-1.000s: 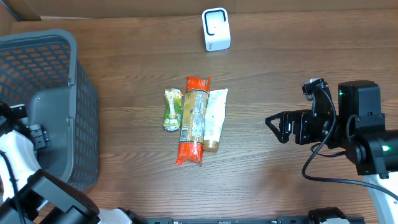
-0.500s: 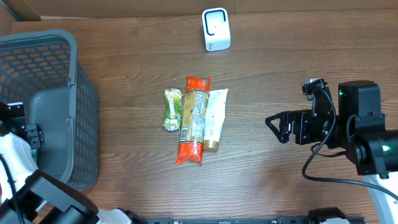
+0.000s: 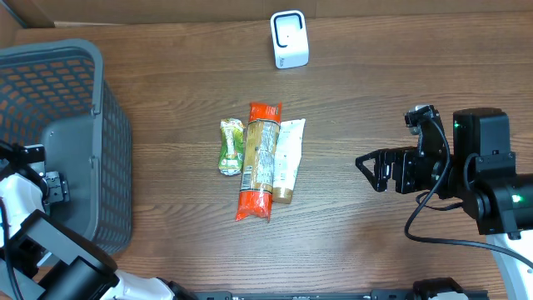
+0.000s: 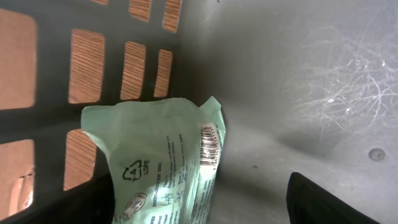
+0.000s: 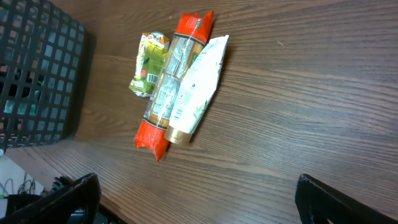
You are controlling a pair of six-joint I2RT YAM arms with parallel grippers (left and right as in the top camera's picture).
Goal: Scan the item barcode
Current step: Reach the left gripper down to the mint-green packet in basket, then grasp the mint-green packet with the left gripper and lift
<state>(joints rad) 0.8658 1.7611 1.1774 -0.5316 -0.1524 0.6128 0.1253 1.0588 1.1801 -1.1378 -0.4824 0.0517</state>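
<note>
Left gripper (image 4: 194,193) sits slightly shifted in grey plastic mesh basket (image 3: 83,58), fingers (image 4: 336,199) spread astride pale green barcoded packet (image 4: 168,168) in its corner; right gripper (image 3: 371,171) gapes idle; off-centre closing could crumple the barcode (image 4: 209,146).

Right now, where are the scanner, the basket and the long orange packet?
scanner (image 3: 289,39), overhead view, middle of its white front.
basket (image 3: 117,158), overhead view, its right mesh wall.
long orange packet (image 3: 259,158), overhead view, its see-through middle.
</note>
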